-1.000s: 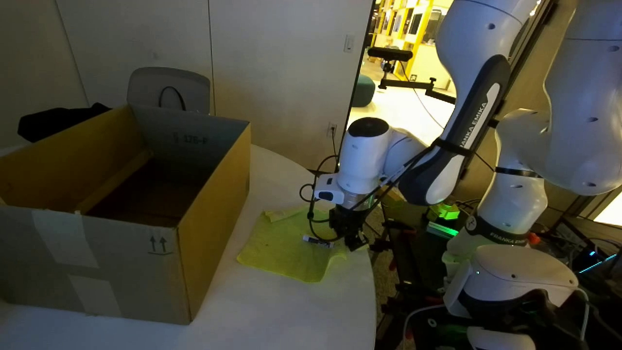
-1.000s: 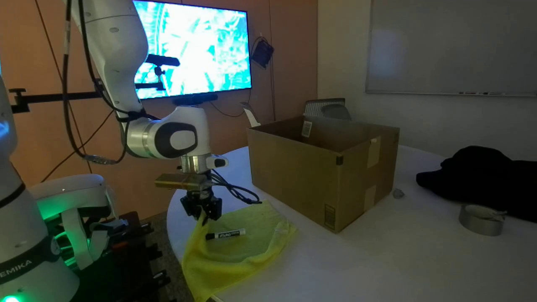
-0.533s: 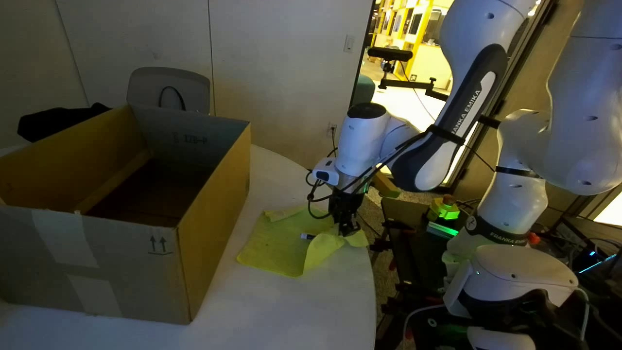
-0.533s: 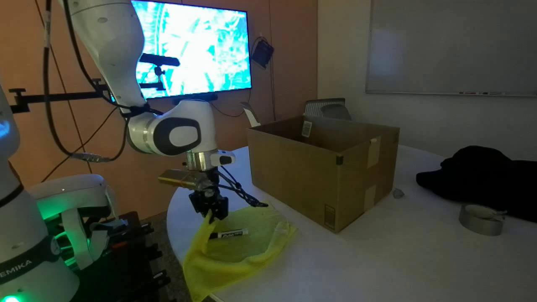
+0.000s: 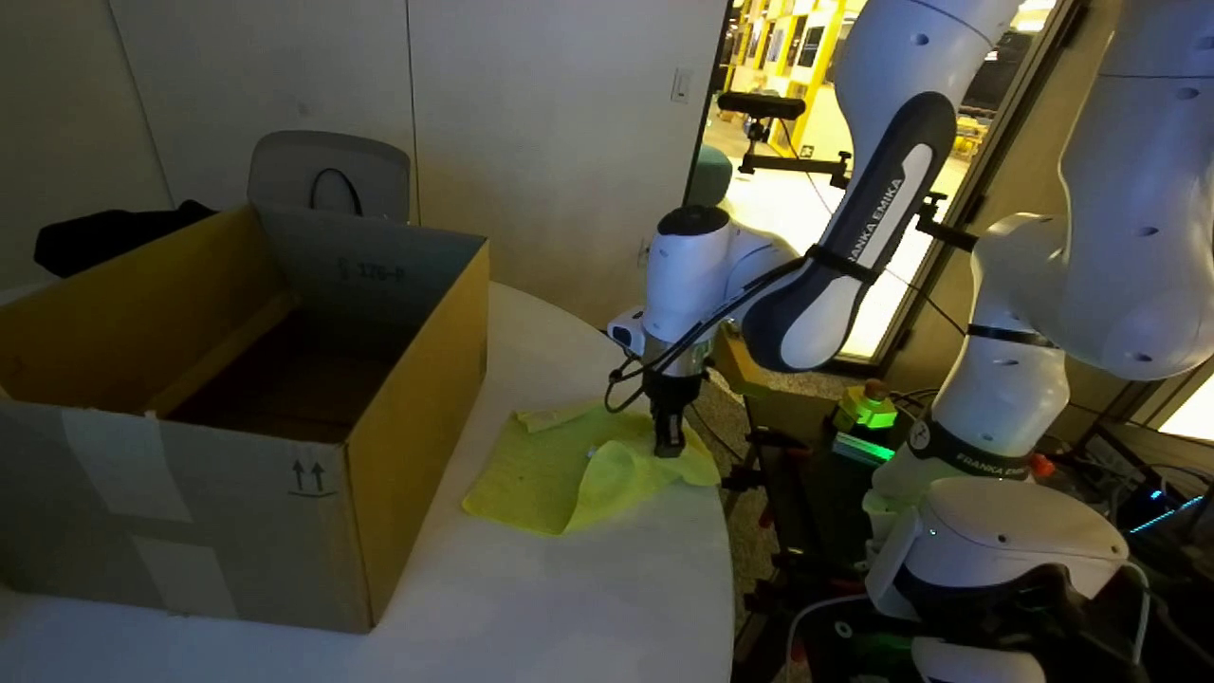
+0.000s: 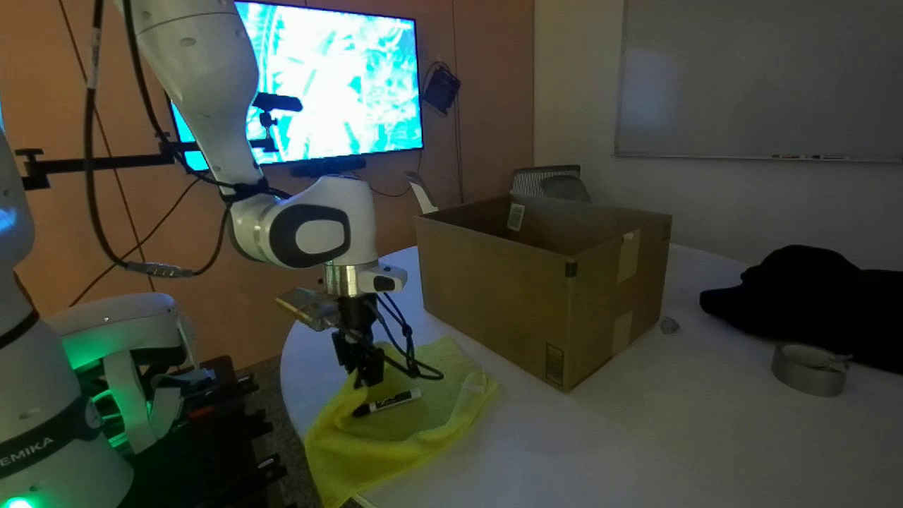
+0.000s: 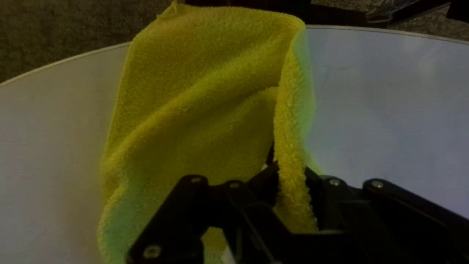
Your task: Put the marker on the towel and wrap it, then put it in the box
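The towel (image 7: 205, 73) is cloth with a rough, fuzzy pile, matt all over. The box (image 6: 494, 303) looks like plain cardboard, matt, with strips of smoother tape (image 5: 128, 465). The marker (image 6: 388, 402) looks like smooth plastic. The table (image 6: 635, 451) has a smooth top with a faint sheen. The arm (image 6: 204, 85) is smooth and slightly glossy, like hard plastic, with a shiny metal ring (image 6: 343, 280); the gripper (image 7: 292, 179) is a duller matt, set with bright metal screws (image 7: 152, 252). The black bundle (image 6: 804, 289) looks like soft, matt cloth, and the floor (image 7: 55, 29) like rough carpet
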You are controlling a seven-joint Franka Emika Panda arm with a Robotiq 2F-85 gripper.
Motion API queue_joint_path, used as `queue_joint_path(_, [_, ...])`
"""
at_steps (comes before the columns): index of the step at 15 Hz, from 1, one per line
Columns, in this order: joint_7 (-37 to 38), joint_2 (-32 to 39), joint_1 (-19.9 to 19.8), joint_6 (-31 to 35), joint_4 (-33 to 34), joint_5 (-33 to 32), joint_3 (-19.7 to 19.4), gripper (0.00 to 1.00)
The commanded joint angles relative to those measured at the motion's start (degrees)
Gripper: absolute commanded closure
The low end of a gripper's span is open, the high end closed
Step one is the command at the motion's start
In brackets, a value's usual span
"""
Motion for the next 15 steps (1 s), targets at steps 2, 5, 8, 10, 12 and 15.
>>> queue_joint_path(2, [8.0,7.4,0.7,-5.8,7.7,3.7,-1.8,0.81])
queue_joint_path(5, [6.5,9.2,-0.2,-5.5,8.9,9.0,-0.6,0.53])
queue_joint_path(8, [3.5,8.0,-1.2,-4.9,9.4,12.5,0.2,0.30])
queue_joint_path(10, [4.3,7.2,-0.4,-5.3,10.6,10.5,-1.5,0.15])
queue_joint_path(12, [5.1,7.5,0.3,-5.9,13.4,7.5,-3.8,0.00])
queue_joint_path(15, [3.1,8.8,-0.8,-5.3,18.3,4.6,-5.5,0.00])
